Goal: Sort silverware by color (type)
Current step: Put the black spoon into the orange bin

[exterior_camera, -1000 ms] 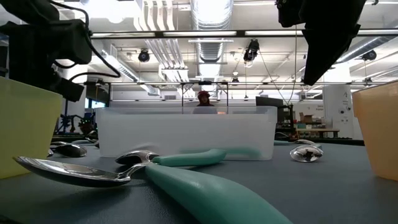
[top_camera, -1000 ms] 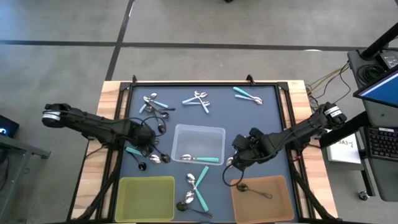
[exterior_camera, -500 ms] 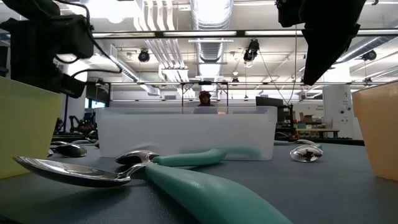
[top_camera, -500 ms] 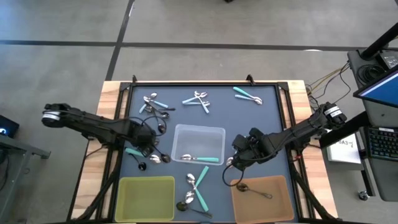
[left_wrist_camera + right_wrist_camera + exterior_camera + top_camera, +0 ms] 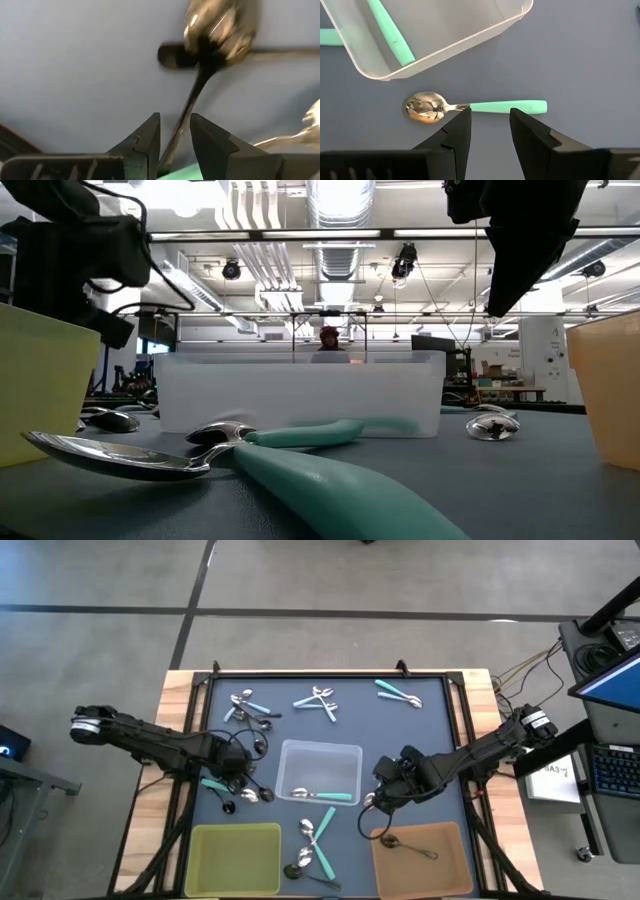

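High view, looking straight down: a dark surface (image 5: 440,740) holds scattered small spoons and three bins. Along the left edge the left arm reaches in, and its end effector (image 5: 232,777) sits low over a cluster of spoons left of the clear bin (image 5: 320,772). Its wrist view shows the two fingers (image 5: 145,145) a narrow gap apart with a dark-handled spoon (image 5: 197,90) between them, its handle running straight away from the fingers to a shiny bowl; whether the fingers actually press the handle cannot be told. A yellow bin (image 5: 237,858) stands at the near left corner, seemingly empty. More spoons lie in loose groups along the far edge, a teal one rests inside the clear bin, and a few lie between the yellow bin and the brown bin (image 5: 420,858), which holds one dark spoon. Right of the clear bin, the right end effector (image 5: 383,795) hovers with fingers partly open, holding nothing. A teal-handled spoon (image 5: 475,106) lies just ahead of its fingertips, long axis crosswise to the fingers, bowl toward the clear bin. The right arm is clearly nearer this spoon.
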Controlling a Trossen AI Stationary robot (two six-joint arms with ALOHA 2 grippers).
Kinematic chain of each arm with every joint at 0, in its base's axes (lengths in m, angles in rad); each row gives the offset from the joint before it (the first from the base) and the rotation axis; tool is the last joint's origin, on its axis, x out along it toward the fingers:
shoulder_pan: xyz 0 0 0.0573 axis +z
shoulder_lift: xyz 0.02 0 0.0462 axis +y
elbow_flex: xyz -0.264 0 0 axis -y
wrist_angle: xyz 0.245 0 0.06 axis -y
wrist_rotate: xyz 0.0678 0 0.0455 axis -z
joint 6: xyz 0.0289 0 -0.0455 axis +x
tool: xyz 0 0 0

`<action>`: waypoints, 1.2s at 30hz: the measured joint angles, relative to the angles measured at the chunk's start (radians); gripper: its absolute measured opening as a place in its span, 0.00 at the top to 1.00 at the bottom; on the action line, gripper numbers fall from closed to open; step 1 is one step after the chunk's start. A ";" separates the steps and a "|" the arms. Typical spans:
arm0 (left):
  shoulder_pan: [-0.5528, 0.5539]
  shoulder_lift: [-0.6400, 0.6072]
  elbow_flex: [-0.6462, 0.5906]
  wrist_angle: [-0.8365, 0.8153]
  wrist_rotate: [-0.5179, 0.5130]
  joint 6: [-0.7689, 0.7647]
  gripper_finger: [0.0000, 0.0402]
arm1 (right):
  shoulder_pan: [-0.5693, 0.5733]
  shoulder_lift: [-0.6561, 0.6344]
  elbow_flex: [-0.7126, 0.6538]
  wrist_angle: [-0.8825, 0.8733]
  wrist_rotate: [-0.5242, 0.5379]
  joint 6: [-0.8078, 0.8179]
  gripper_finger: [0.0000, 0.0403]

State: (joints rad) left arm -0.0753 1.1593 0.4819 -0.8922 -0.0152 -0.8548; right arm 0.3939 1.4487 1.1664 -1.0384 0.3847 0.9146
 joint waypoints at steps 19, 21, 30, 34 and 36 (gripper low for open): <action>0.000 0.076 -0.008 0.052 -0.002 0.002 0.98 | 0.000 0.000 -0.026 0.004 0.008 -0.010 0.68; 0.000 0.063 0.000 0.044 -0.007 -0.001 0.98 | 0.000 0.000 -0.026 0.007 0.008 0.002 0.68; 0.002 -0.019 0.160 -0.008 -0.127 0.003 1.00 | -0.014 0.000 -0.027 0.155 0.107 0.058 0.68; 0.001 -0.028 0.270 0.035 -0.173 0.031 1.00 | -0.057 0.000 -0.027 0.386 0.275 0.053 0.68; 0.001 -0.023 0.319 0.109 -0.186 0.058 1.00 | -0.089 0.001 -0.027 0.523 0.329 0.034 0.68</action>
State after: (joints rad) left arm -0.0743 1.1361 0.8007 -0.7829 -0.2017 -0.7966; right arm 0.3047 1.4501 1.1397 -0.5153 0.7142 0.9486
